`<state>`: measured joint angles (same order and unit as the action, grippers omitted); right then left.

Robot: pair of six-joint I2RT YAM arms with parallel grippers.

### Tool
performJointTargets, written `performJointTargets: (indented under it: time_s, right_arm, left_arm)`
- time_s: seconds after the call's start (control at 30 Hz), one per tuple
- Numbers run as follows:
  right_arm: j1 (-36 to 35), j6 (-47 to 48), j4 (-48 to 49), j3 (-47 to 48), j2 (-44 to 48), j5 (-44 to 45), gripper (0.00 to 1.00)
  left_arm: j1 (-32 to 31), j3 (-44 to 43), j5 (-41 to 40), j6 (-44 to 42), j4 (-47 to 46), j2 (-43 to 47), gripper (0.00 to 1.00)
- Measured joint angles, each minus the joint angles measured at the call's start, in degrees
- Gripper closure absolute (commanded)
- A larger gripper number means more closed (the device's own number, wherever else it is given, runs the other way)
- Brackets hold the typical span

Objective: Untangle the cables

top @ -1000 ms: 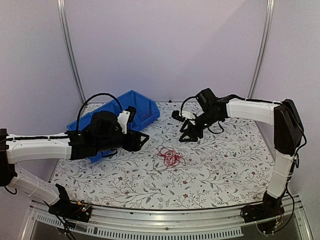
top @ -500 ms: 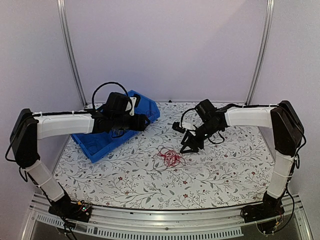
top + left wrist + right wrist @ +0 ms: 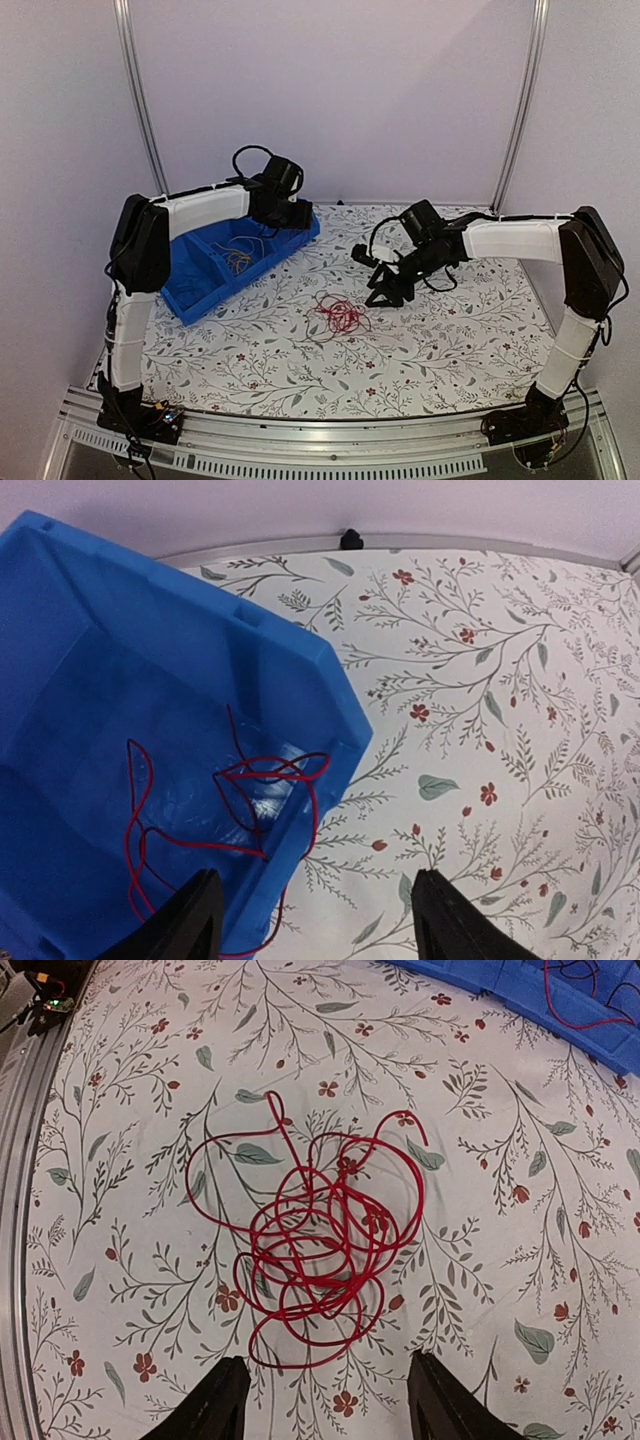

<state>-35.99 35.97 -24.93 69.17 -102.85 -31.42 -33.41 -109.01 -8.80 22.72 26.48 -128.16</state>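
Two finger pairs spread, empty, left fingers (image 3: 195,925) over blue bin (image 3: 90,630) edge, right fingers (image 3: 220,1405) over red cable tangle (image 3: 305,1250).

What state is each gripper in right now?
Left gripper: open, holding nothing, over the blue bin.
Right gripper: open, holding nothing, over the red cable tangle.

Blue bin (image 3: 100,630) on floral cloth (image 3: 500,730), red cable (image 3: 275,772) looped inside, perhaps a dark strand too, left hand (image 3: 315,920) spread, empty.
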Motion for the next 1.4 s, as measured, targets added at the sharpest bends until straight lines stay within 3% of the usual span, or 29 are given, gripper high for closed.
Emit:
performJointTargets:
  time_s: [0.3, 0.6, 1.2, 1.4]
  right_arm:
    - [0.04, 1.07, 0.76, -1.77, 0.11, 0.44, 0.42]
    - [0.09, 1.38, 0.87, -1.79, 0.11, 0.42, 0.43]
    - [0.15, 1.57, 0.87, -1.79, -1.49, 0.44, 0.45]
    - [0.15, 1.57, 0.85, -1.79, -1.97, 0.44, 0.46]
  left_arm:
    - [1.53, -7.67, 0.11, -1.33, 3.74, -7.23, 0.39]
    - [1.68, -8.28, -1.44, -4.90, 1.11, -9.70, 0.51]
    - [3.21, -10.97, 0.15, -8.02, -1.20, -13.03, 0.99]
    - [3.34, -9.75, 0.42, -9.03, -1.81, -10.54, 1.00]
